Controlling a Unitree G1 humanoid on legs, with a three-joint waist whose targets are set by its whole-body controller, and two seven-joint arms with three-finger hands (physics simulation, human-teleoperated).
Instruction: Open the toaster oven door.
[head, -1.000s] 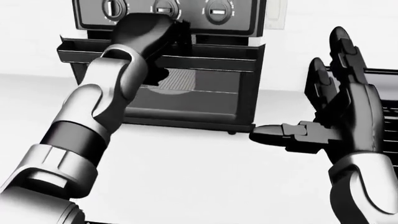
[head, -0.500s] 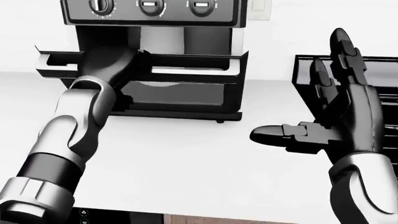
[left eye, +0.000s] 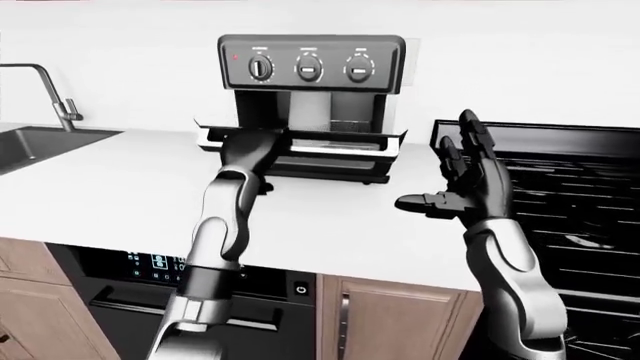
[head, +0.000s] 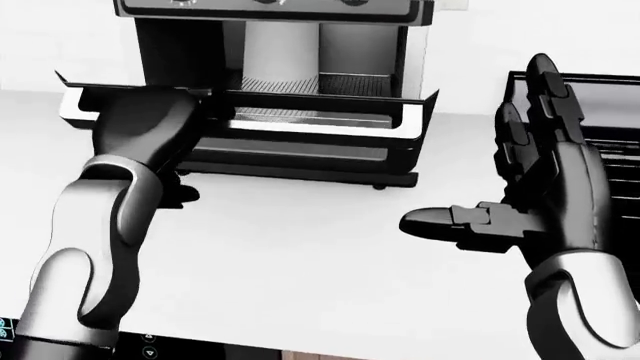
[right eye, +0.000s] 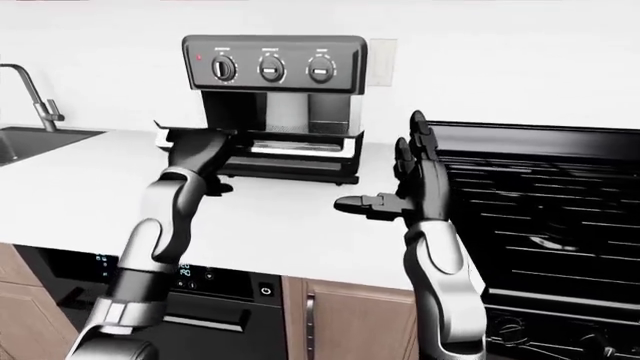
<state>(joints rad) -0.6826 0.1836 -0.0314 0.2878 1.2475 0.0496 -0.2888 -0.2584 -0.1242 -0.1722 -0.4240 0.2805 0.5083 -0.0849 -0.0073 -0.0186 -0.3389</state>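
Toaster oven sits on the white surface, toward the top of the views, between the sink at left and the black stove at right. Its door is only partly swung down, hinged along the bottom edge, sticking out toward the camera at a slant. The inside cavity and the rack are visible above it. Three knobs run across the top panel.

Handling, as a judgement: rigid metal and glass door on a hinge, light to move, probably smooth and a bit slippery. It wants a push or pull along its arc, not a squeeze. Best hold is the bar handle on the free outer edge, near the middle so it doesn't twist. The oven body is light enough that it could slide on the surface if pulled too hard.

Left hand lies on the left end of the partly lowered door, at its outer edge. Its fingers are hidden behind the hand's own dark bulk, so I cannot tell whether they are clenched on the edge or just resting there.

Right hand hangs above the surface to the right of the oven, well apart from it, fingers spread straight up, thumb pointing left, grasping nothing.

Task looks still in progress, door partly down.
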